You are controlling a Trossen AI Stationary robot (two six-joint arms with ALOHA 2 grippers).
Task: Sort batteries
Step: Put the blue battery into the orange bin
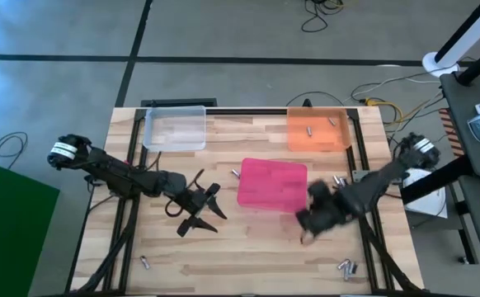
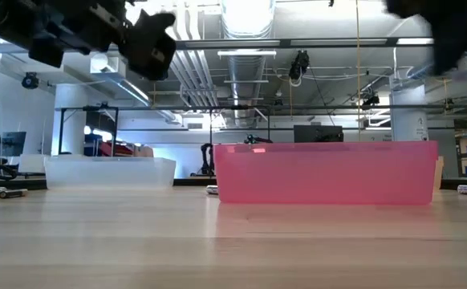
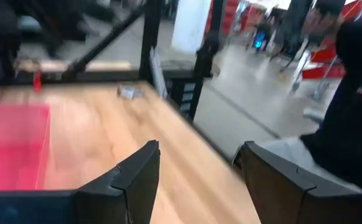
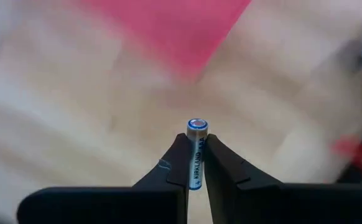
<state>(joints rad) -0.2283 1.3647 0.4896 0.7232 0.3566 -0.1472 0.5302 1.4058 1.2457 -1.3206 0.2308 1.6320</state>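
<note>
On the wooden table (image 1: 248, 247) three trays stand apart, presumably one per battery kind: a clear tray (image 1: 175, 128) at the far left, an orange tray (image 1: 316, 130) at the far right with two batteries already lying in it, and a pink tray (image 1: 271, 184) in the middle, closest to both arms, so either can reach it. In the low view the pink tray fills the centre with the clear one behind it to the left.

The left gripper (image 1: 200, 206) hovers over bare wood just left of the pink tray, fingers spread wide and holding nothing, apparently waiting.

The right gripper (image 1: 312, 221) is raised well above the table beside the pink tray's near right corner, and its wrist view shows the fingers clamped on a single battery (image 4: 196, 152). It is gripped along its length with the capped end poking past the fingertips, a hold that should let it drop cleanly into a tray.

That battery is a slim silvery cylinder with a blue ring at the tip and dark lettering down its side. Loose batteries (image 1: 347, 266) remain scattered near the table's front edge, beside the pink tray's left side and to its right.
</note>
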